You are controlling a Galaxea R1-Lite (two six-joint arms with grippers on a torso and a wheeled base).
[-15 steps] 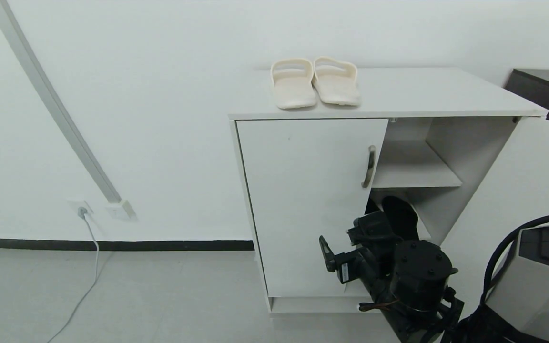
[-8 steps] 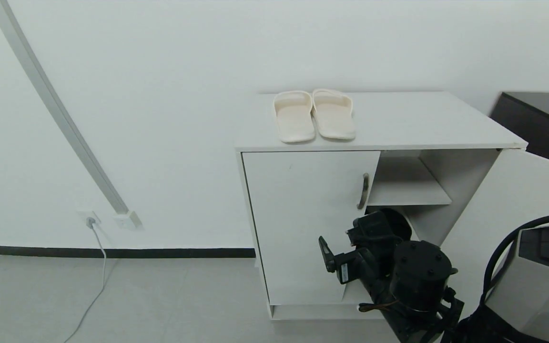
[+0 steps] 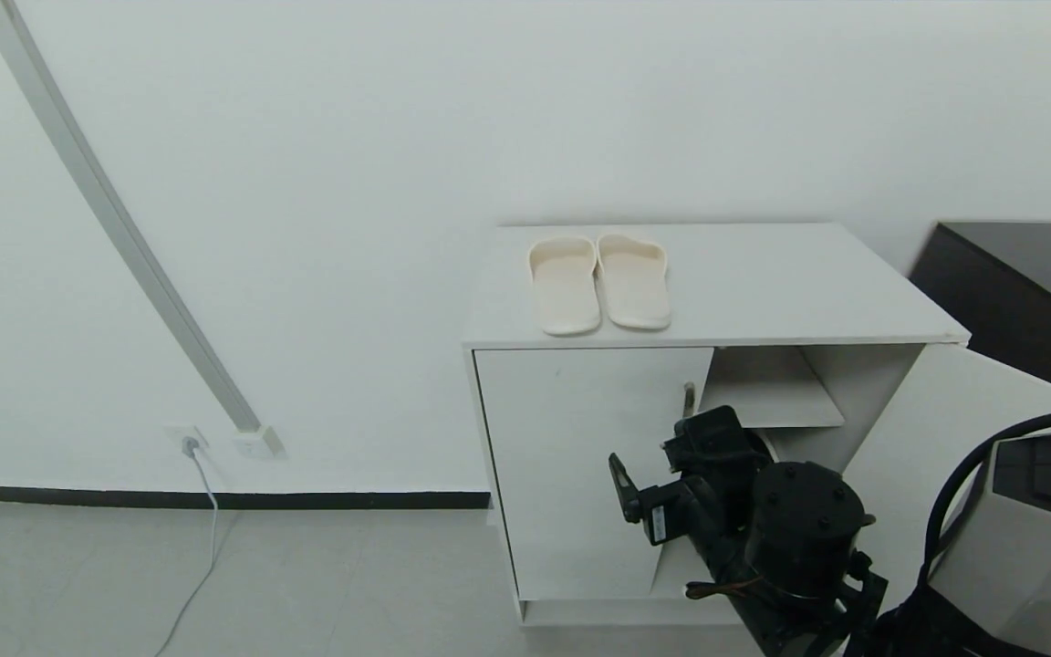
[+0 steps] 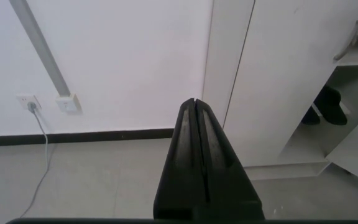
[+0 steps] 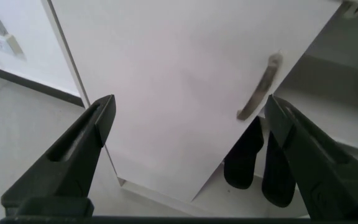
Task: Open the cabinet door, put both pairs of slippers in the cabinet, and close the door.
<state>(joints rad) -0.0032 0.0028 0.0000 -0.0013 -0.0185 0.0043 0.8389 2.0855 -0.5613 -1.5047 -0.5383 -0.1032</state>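
At the far left a wall outlet (image 3: 188, 444) with a grey cable (image 3: 202, 547) sits low on the wall, well apart from the work. The left jaws are pressed shut on nothing and hang out toward that side, with the cabinet (image 3: 763, 292) well off from them. Next comes the cream pair of slippers (image 3: 600, 283), side by side on the cabinet top toward its left end. Their long axes run front to back and their near ends lie close to the front edge. Under them the left door (image 3: 580, 456) is shut, its handle (image 5: 258, 87) on its inner edge. The right jaws gape wide and hold nothing, low in front of that door just beside the handle. So the cream pair lies above them and a little to the left, and the right arm looks the nearer one for the lift. The black pair of slippers (image 5: 260, 162) already stands in the lower compartment, beneath the bare upper shelf (image 3: 776, 392). Farthest right, the right door (image 3: 936, 429) stands swung open.
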